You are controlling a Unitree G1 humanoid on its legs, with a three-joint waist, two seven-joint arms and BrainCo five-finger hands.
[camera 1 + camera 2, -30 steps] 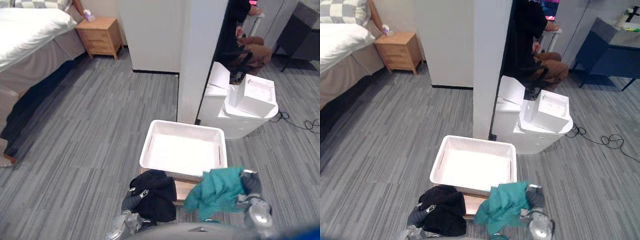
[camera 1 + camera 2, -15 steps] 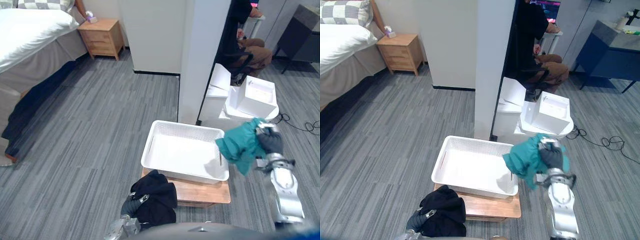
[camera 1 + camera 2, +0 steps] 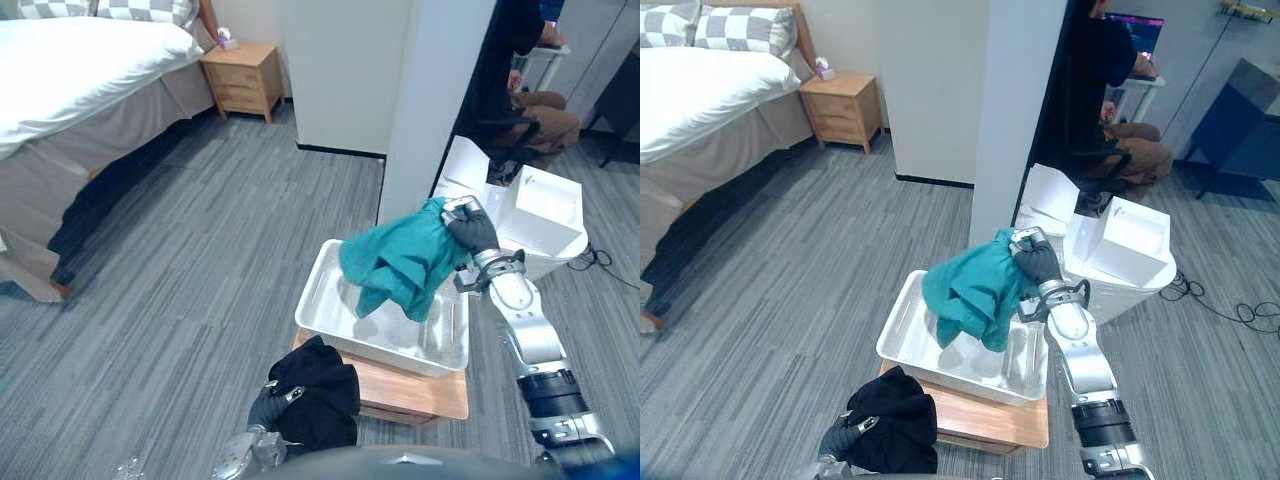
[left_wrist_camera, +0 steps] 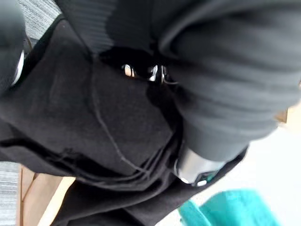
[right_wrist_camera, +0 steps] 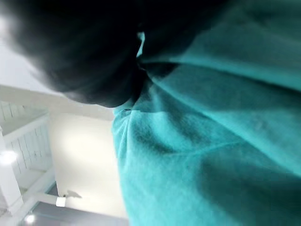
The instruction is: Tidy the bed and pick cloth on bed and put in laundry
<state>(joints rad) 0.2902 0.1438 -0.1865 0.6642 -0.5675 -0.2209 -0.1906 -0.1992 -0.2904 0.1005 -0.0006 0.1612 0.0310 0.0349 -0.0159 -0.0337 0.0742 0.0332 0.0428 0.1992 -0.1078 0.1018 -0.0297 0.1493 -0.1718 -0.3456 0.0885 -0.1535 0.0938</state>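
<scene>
Left hand [image 3: 262,408] nearest, buried in a crumpled black cloth [image 3: 318,390]; can't tell its grip. Past it, a rectangular white plastic basket [image 3: 385,350] with perforated walls sits on a wooden stand [image 3: 425,392]. Right hand [image 3: 472,230] is clamped on a bunched teal cloth [image 3: 400,265] that hangs over the basket and hides its far corner. White-sheeted bed [image 3: 70,60] far left, cut off.

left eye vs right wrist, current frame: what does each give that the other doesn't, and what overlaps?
Left eye view's extras: the bed, the nightstand, the wooden stool under the basket, the left hand curled round a black cloth, a seated person and white boxes.
Right wrist view's extra: a close look at the cloth's folds bunched against the hand's dark cover.
Shared: the right hand gripping the teal cloth.
</scene>
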